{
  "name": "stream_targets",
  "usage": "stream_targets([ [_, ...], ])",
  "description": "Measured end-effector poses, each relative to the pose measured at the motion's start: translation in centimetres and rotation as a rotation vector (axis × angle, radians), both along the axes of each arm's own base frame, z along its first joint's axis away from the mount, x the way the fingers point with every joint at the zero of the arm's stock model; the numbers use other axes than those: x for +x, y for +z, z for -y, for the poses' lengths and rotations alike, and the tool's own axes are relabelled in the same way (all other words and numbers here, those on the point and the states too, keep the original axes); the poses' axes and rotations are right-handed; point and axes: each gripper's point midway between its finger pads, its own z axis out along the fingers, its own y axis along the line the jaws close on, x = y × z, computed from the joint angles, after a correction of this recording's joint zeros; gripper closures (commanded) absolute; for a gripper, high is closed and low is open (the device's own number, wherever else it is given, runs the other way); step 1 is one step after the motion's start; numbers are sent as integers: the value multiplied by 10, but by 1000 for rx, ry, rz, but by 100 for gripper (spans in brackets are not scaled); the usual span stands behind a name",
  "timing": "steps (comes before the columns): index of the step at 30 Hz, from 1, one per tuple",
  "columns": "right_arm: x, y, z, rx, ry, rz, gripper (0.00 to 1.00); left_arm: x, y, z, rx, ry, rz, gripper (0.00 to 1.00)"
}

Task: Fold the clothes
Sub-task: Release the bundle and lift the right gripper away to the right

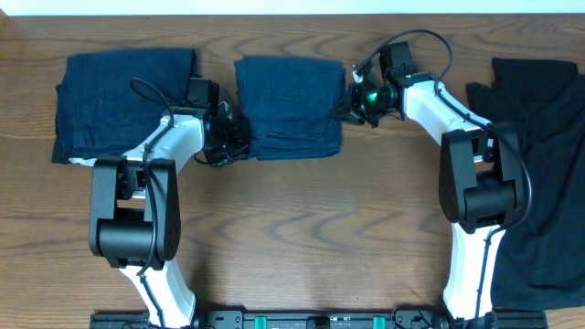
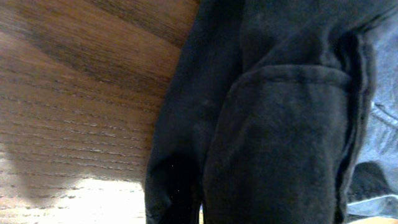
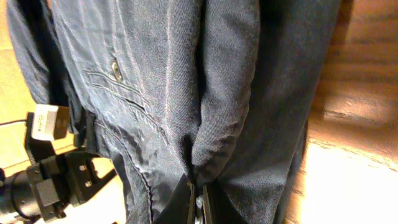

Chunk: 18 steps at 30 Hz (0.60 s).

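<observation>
So the denim piece (image 1: 288,105) sits at the top middle of the table (image 1: 311,238), and it looks pretty much folded: a neat rectangle with stacked layers showing along its lower edge. Left of it, a little apart, there's a navy piece (image 1: 128,100) that also looks folded into a squarish pile, so I'd call that 2 items done or nearly done. The black garment (image 1: 539,155) over at the far right edge is the one left. It's spread out loose and wrinkly, partly under the right arm's base, and not folded at all as far as I can see

Both arms are at the denim piece, 1 on each side. The right gripper (image 1: 352,100) is at its right edge, and in the right wrist view its fingertips look pinched together on a fold of the denim. The left gripper (image 1: 228,139) is at the lower left corner, but its wrist camera is just a wall of dark cloth with no fingers visible, though it's clamped on the denim

My guess is roughly 2 thirds through: maybe a last tidy of the denim, then the whole black one to go
</observation>
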Motion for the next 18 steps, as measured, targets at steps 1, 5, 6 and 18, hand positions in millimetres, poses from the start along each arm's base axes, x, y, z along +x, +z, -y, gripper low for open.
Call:
stream_targets([
  [1, -1, -1, 1, -5, 2, -4, 96, 0, 0, 0, 0, 0, 0, 94],
  [5, -10, -8, 6, -49, 15, -31, 96, 0, 0, 0, 0, 0, 1, 94],
  [6, -12, -10, 8, -61, 17, -37, 95, 0, 0, 0, -1, 0, 1, 94],
  [18, -9, -14, 18, -114, 72, 37, 12, -6, 8, 1, 3, -13, -6, 47],
])
